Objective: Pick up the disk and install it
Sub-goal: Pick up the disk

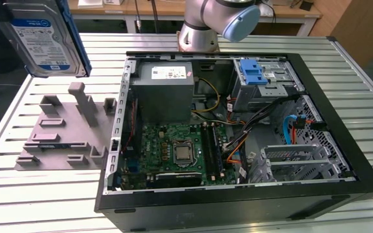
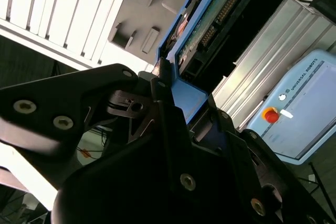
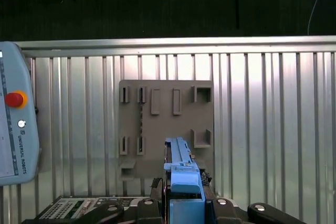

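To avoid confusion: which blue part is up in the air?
The disk, up off the table; the blue latch sits on the drive bay.

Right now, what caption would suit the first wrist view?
The gripper holds the disk edge-on above the grey stand on the table.

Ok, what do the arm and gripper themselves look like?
The arm is silver-grey tubing with a light blue round joint cap. The gripper is black, built of angular linked plates dotted with silver screw heads.
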Controlling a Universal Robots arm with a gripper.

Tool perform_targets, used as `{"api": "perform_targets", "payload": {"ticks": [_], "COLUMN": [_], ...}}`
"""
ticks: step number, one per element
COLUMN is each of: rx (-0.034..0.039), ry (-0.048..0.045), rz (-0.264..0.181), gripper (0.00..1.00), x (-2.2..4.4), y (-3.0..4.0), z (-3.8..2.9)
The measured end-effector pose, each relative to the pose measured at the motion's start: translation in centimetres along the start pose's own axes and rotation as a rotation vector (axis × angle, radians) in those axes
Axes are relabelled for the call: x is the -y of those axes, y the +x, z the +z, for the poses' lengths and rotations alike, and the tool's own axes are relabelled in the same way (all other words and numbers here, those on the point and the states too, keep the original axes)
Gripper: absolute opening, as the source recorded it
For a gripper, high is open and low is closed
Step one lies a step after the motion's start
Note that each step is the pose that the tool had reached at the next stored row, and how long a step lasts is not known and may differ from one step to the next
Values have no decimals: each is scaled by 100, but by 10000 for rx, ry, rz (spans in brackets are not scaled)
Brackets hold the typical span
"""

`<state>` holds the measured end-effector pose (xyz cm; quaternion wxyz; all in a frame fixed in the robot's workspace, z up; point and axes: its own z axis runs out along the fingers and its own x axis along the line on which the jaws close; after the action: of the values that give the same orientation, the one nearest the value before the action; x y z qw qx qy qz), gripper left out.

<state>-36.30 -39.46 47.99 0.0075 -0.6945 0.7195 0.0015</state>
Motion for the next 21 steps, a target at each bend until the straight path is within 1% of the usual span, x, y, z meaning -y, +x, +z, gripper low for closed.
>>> {"api": "perform_targets", "payload": {"ticks": [21], "rx": [0], "ry": [0], "rz": [0], "gripper": [36], "x": [192], "y": [6], "z": [1]}}
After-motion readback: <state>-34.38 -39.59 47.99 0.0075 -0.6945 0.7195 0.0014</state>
